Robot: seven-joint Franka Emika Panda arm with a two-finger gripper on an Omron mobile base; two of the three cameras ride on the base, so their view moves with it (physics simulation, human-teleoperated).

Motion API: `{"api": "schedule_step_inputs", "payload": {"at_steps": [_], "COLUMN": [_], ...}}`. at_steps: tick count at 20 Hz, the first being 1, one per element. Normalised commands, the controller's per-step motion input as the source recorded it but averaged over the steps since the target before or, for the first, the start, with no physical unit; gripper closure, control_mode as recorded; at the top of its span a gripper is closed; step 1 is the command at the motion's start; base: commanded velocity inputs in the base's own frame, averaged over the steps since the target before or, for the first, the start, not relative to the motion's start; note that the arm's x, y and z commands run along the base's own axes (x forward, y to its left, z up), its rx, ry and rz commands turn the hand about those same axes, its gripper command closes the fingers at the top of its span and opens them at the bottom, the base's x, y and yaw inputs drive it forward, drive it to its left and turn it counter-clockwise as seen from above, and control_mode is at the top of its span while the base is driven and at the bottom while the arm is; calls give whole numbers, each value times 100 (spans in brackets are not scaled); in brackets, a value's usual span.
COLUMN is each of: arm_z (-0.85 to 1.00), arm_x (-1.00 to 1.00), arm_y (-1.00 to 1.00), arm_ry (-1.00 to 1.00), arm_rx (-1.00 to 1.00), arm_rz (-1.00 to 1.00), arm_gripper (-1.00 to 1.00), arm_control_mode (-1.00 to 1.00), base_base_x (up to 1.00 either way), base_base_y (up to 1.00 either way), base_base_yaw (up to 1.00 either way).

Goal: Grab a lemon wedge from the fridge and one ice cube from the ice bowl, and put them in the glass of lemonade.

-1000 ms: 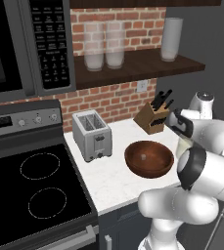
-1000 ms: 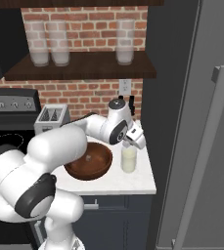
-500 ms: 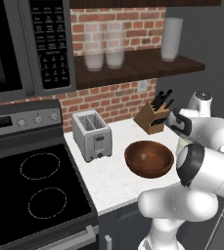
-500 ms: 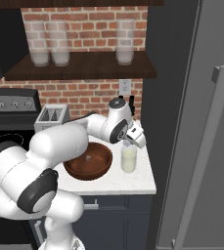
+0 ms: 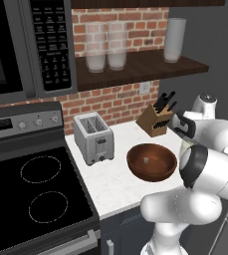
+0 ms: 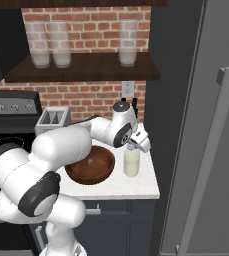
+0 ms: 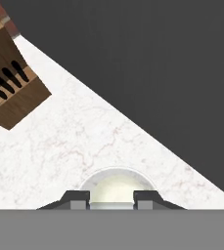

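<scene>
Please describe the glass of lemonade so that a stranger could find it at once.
Find the white counter beside the dark fridge. Next to the wooden ice bowl stands the glass of lemonade, under the gripper. Alone among the glasses, it holds pale yellowish liquid.

We see a red brick wall (image 5: 118, 102) with a white outlet (image 5: 145, 87) behind a white marble counter (image 5: 115, 182), plus a dark wood shelf (image 5: 135, 68) carrying frosted glasses (image 5: 96, 48). Left side: black stovetop (image 5: 33, 196) with a microwave (image 5: 21, 47) above it. On the counter sit a silver toaster (image 5: 94, 137) and a wooden knife block (image 5: 157, 121); dark cabinets (image 6: 118, 232) below.
</scene>
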Motion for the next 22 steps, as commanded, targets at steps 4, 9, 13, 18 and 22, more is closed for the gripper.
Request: {"api": "schedule_step_inputs", "payload": {"at_steps": [4,9,13,18,22], "arm_z": [-22,0,0,0,0], "arm_x": [0,0,0,0,0], "arm_y": [0,0,0,0,0], "arm_ry": [0,0,0,0,0], "arm_rx": [0,0,0,0,0], "arm_rz": [-1,0,0,0,0], "arm_gripper": [100,100,-100,-100,-100], "arm_control_mode": [-100,-100,-100,-100,-100], "base_base_x": [0,0,0,0,0], "base_base_y": [0,0,0,0,0], "base_base_yaw": [0,0,0,0,0]}}
